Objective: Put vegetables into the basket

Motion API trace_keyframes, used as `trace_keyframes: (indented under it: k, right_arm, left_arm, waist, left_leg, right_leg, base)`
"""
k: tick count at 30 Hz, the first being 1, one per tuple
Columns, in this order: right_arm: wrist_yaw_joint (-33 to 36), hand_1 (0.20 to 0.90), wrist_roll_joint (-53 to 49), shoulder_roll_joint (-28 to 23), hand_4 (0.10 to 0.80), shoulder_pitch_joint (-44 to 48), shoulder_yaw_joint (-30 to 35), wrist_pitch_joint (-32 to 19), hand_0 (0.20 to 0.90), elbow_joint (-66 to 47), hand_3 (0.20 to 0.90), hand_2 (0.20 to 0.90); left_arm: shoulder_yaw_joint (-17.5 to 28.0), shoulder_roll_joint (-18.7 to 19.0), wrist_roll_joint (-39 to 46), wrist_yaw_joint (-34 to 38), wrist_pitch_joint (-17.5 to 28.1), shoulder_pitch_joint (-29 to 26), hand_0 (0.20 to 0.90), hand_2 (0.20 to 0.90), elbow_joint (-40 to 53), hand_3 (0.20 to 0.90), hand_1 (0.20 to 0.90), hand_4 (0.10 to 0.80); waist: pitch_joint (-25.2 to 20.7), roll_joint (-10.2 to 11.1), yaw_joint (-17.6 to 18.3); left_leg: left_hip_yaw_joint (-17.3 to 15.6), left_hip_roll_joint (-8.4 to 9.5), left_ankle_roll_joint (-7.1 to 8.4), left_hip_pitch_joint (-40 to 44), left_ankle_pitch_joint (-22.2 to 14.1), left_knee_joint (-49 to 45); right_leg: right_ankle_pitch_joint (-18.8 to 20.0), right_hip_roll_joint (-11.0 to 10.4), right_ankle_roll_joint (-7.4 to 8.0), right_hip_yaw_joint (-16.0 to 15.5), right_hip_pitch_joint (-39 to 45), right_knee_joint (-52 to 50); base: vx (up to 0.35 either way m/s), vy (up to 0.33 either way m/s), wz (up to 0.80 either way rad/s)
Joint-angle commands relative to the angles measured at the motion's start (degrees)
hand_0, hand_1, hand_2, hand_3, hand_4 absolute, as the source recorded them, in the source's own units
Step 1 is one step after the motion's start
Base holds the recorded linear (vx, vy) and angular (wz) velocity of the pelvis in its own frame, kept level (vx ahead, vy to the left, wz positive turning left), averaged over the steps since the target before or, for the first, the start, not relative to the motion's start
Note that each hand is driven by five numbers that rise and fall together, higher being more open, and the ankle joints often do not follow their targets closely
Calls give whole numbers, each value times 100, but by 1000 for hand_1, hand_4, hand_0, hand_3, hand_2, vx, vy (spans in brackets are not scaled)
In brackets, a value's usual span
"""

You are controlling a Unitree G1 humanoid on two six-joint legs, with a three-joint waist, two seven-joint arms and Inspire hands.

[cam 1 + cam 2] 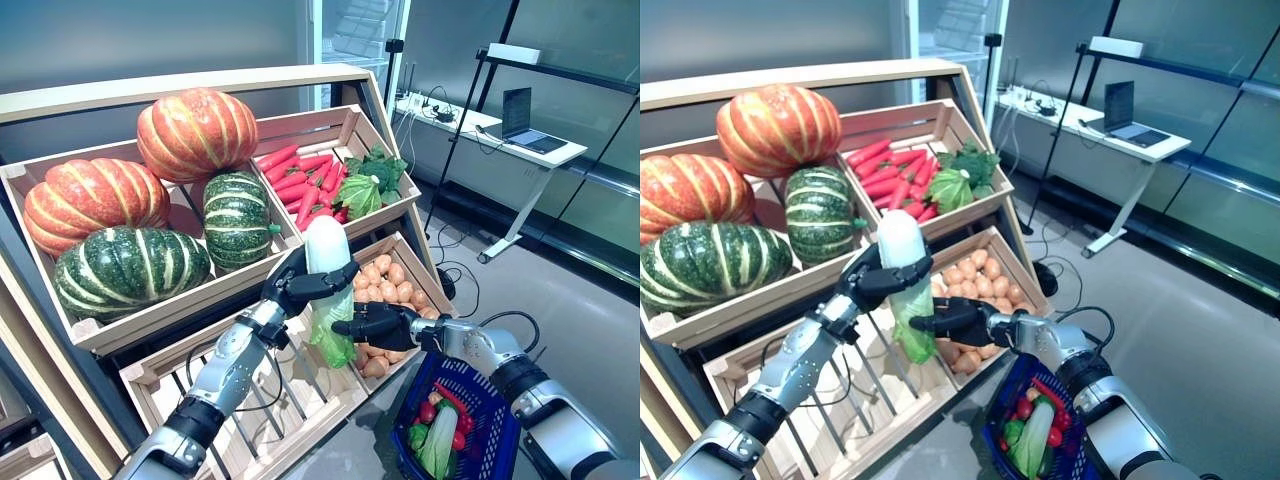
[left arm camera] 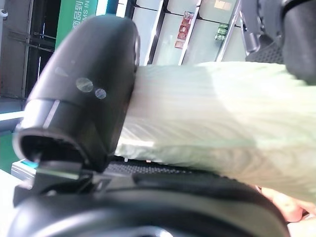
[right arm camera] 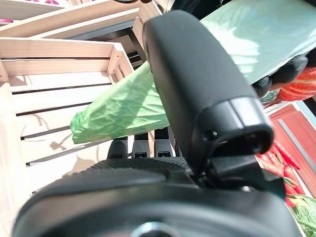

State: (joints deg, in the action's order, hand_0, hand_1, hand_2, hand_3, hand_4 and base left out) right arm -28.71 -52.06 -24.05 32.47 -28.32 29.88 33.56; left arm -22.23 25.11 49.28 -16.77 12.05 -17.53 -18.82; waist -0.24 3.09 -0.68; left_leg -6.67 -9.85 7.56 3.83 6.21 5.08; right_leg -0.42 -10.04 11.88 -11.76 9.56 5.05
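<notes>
Partly hidden, the napa cabbage (image 1: 328,290) shows only its white stalk end at the top and its crinkled pale green leaves hanging below; its middle is covered by both dark hands. The left hand (image 1: 300,282) is curled round the white upper part, holding the cabbage upright in the air above the empty slatted crate (image 1: 235,400). The right hand (image 1: 378,324) reaches in from the right, its fingers extended at the leafy lower part (its own wrist view shows the thumb over the leaves).

Low at the near right, a blue basket (image 1: 498,420) is cut off by the frame edge; inside it lie another green-and-white cabbage and some red vegetables too small to name.

Behind the hands, a crate of brownish potatoes (image 1: 385,285) is half hidden. On the far upper shelf sit orange and green striped pumpkins (image 1: 195,132), red carrots (image 1: 305,180) and leafy greens (image 1: 368,182).
</notes>
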Motion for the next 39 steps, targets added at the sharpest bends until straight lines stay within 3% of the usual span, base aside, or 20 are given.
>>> trace_keyframes:
  k: [1, 2, 3, 4, 11, 21, 39]
  right_arm:
    - [72, 300, -596, 548, 400, 1297, 298, -914, 300, 129, 300, 300]
    - [103, 300, -578, 535, 400, 1288, 311, -941, 300, 120, 300, 300]
    - [160, 300, -578, 522, 400, 1264, 319, -977, 300, 85, 300, 300]
    - [195, 300, -593, 497, 400, 1246, 339, -1003, 300, 59, 300, 300]
    - [395, 300, -438, 221, 400, 969, 518, -1358, 300, -183, 300, 300]
    - [952, 300, -249, -299, 400, -193, 1255, -1915, 300, -728, 300, 300]
    - [1640, 300, 577, -718, 400, -1236, 2159, -2531, 300, -215, 300, 300]
  left_arm:
    - [-455, -695, 426, -497, 520, -964, 300, 300, 453, 300, 300, 400]
    - [-447, -692, 413, -489, 504, -951, 300, 300, 436, 300, 300, 400]
    - [-432, -680, 394, -469, 441, -923, 413, 413, 434, 413, 413, 475]
    - [-403, -668, 378, -494, 358, -896, 900, 900, 434, 900, 900, 800]
    - [-221, -461, 268, -497, 167, -726, 900, 900, 305, 900, 900, 800]
    - [489, 5, -9, -611, 67, -199, 900, 900, -13, 900, 900, 800]
    - [1304, 352, -227, -502, 42, -80, 900, 900, -389, 900, 900, 800]
  waist:
    - [-157, -86, -16]
    - [-159, -88, -12]
    - [-162, -91, -10]
    - [-165, -93, -7]
    - [-147, -110, 44]
    - [-75, -141, 177]
    - [73, -161, 293]
  left_leg:
    - [-135, 7, -49, 151, -569, -8]
    - [-139, 7, -48, 153, -569, -8]
    - [-148, 3, -46, 155, -569, -8]
    - [-156, 1, -45, 158, -569, -8]
    - [-212, -20, -36, 160, -557, -8]
    - [-347, -72, -42, 191, -536, -8]
    - [-456, -141, 0, 207, -500, -8]
  right_leg:
    - [203, 5, -282, 137, -283, -5]
    - [202, 5, -281, 139, -282, -5]
    - [201, 4, -280, 138, -282, -5]
    - [200, 4, -279, 141, -281, -5]
    - [219, 3, -261, 162, -299, -5]
    - [226, 19, -234, 262, -327, -17]
    - [223, 39, -215, 296, -311, -19]
  base:
    - [0, 0, 0]
    - [0, 0, 0]
    - [0, 0, 0]
    - [0, 0, 0]
    - [0, 0, 0]
    - [-4, -3, -5]
    - [-3, -5, -5]
